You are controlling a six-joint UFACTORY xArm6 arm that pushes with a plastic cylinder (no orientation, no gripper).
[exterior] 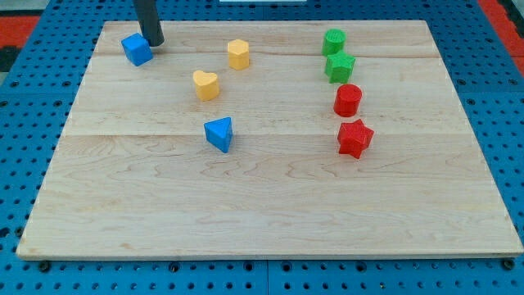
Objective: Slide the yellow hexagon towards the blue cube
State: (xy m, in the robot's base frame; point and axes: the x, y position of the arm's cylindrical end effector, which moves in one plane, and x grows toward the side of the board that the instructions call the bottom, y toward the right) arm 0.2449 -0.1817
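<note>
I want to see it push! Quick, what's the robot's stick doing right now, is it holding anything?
My tip: no claw, holding nothing; beside the small blue cube, on its right in the view, about touching.
Small yellow hexagon block: untouched, farther right.

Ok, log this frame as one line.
my tip: beside blue cube, its right | yellow hexagon: apart, further right | contact with hexagon: none

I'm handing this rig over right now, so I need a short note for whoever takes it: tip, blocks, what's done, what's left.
My tip is at the view's top left, just right of the blue cube, very close to it.
The yellow hexagon sits well to the cube's right, apart from it, with the yellow heart below and left of it.
Done: no push on the hexagon shows.
Left: bring the tip round to the hexagon's right side and slide it left towards the cube.
</note>
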